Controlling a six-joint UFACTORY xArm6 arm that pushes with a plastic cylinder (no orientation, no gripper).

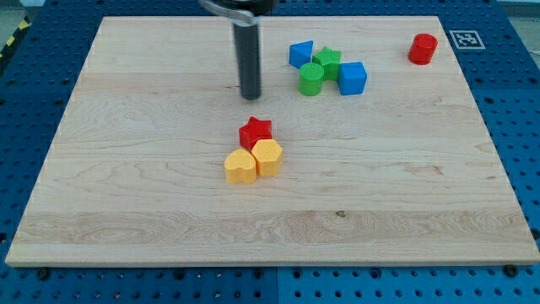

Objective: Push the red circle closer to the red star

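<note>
The red circle (423, 48) stands near the board's top right corner. The red star (255, 132) lies near the middle of the board, touching two yellow blocks below it. My tip (251, 95) is a little above the red star, apart from it, and far to the left of the red circle. The rod comes down from the view's top.
A yellow heart (240, 166) and a yellow hexagon (267, 156) sit just below the red star. A cluster at the top middle holds a blue triangle (301, 54), a green star (327, 61), a green circle (310, 78) and a blue cube (353, 78). The wooden board (126, 211) lies on a blue perforated table.
</note>
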